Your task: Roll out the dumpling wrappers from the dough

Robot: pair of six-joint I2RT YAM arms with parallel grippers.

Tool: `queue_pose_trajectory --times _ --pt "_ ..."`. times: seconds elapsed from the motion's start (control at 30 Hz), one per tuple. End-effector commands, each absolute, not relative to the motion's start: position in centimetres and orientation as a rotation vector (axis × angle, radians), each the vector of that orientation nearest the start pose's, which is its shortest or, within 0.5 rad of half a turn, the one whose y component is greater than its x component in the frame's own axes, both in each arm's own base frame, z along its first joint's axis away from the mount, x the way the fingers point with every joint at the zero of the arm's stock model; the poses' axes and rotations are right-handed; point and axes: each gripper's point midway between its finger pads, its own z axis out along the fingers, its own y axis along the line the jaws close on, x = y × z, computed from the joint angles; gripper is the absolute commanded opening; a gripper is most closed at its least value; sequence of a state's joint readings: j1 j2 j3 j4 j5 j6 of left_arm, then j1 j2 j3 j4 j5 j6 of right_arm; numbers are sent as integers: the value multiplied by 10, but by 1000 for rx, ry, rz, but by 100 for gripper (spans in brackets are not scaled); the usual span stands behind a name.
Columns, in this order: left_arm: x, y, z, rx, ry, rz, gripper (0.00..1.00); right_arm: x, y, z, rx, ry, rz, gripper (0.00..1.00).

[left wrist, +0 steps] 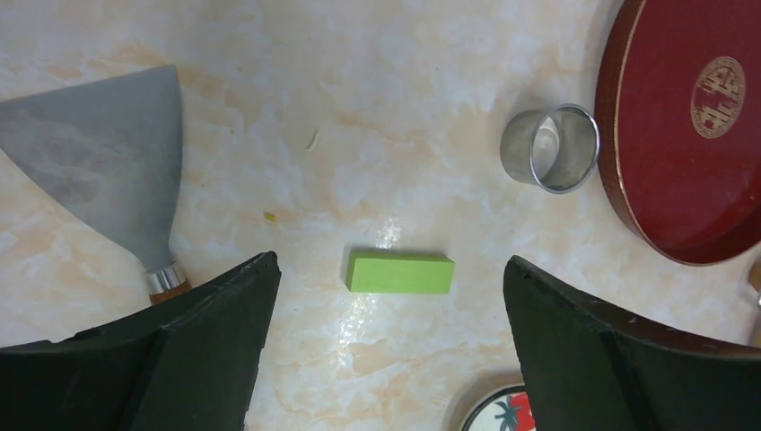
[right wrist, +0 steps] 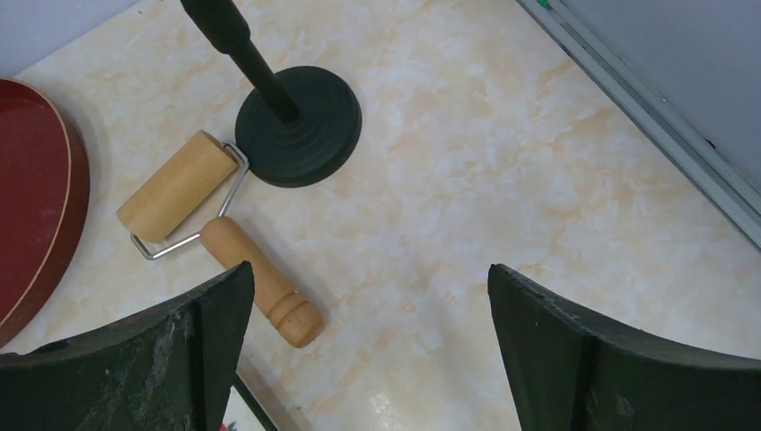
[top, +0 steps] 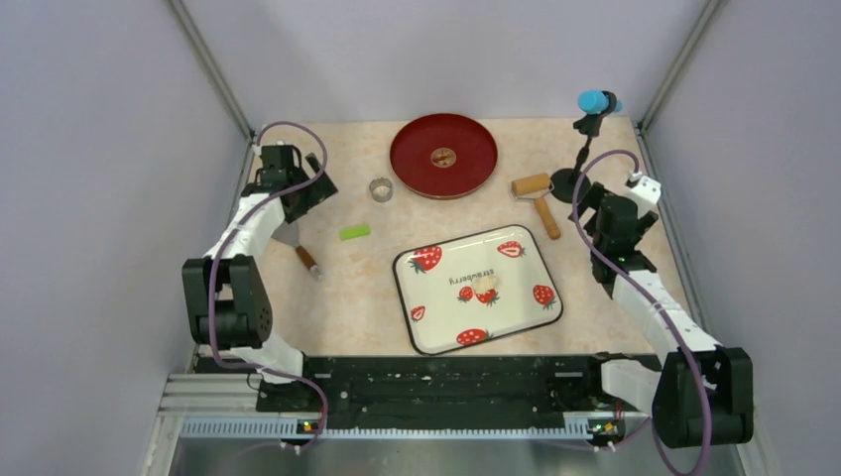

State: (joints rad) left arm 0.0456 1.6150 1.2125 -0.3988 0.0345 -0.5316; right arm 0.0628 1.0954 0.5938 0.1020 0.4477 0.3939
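Handling the dough (top: 486, 288): small pale lump. It looks soft, light and prob. tacky, so any pinch will dent it. Don't grab it directly; work it w/ the roller.
Dough spot: on the strawberry tray (top: 511, 322) near its centre, lower middle of the top view. Neither wrist view shows it.
Roller (right wrist: 177, 186): upper right of the top view, just right of the red plate (top: 443, 156). In the right wrist view it's at upper left, w/ the barrel right beside the black stand (right wrist: 299, 126) base.
Where to grip: wood, so stiff and light. The barrel prob. spins, so take the handle (right wrist: 260, 292) mid-length, jaws across it.
Right hand (top: 620, 223): jaws wide, nothing held, above the counter (right wrist: 502, 180) near the handle.
Left hand (top: 302, 193): jaws wide, nothing held. It hovers near the green block (left wrist: 400, 272), w/ the scraper (left wrist: 99, 153) at left and the metal ring (left wrist: 550, 148) at upper right.
Tray risk: glossy surface, so it may slide under rolling pressure. You may need to brace it.
Wrappers: none seen yet. Thin discs should stretch and tear easily, so lift them w/ the scraper blade, not a pinch.
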Motion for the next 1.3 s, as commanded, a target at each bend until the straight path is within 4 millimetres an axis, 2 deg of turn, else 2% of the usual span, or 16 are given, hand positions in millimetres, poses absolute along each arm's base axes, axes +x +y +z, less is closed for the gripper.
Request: queue_pose_trajectory --times 0.0,0.1,0.3,0.4,0.5,0.63,0.77,0.9,0.97,1.1,1.27 --pt "420 -15 161 -667 2234 -349 99 353 -35 169 581 1846 -111 99" --pt "402 -16 160 -684 2278 -341 99 346 -26 163 580 1911 -59 99" --pt "353 -17 162 -667 2338 -316 99 331 -10 156 611 2018 29 99" --pt "326 -21 155 -658 2369 -322 99 327 -3 152 616 2052 67 99" --pt "306 -35 149 -638 2396 -415 99 324 2 144 633 2080 98 99" --pt "286 -65 142 -634 2405 -639 97 319 8 131 635 2136 123 99" --pt "273 -95 139 -653 2376 -897 96 312 10 117 637 2208 110 99" --pt "259 -109 131 -719 2397 -1024 96 310 14 111 598 2275 112 99" --pt "257 -111 132 -742 2401 -1051 96 309 14 109 573 2305 100 99" --pt "264 -108 151 -729 2398 -1022 95 299 4 107 580 2393 0 99" --pt "268 -105 168 -725 2381 -1000 95 288 21 102 551 2499 96 99"
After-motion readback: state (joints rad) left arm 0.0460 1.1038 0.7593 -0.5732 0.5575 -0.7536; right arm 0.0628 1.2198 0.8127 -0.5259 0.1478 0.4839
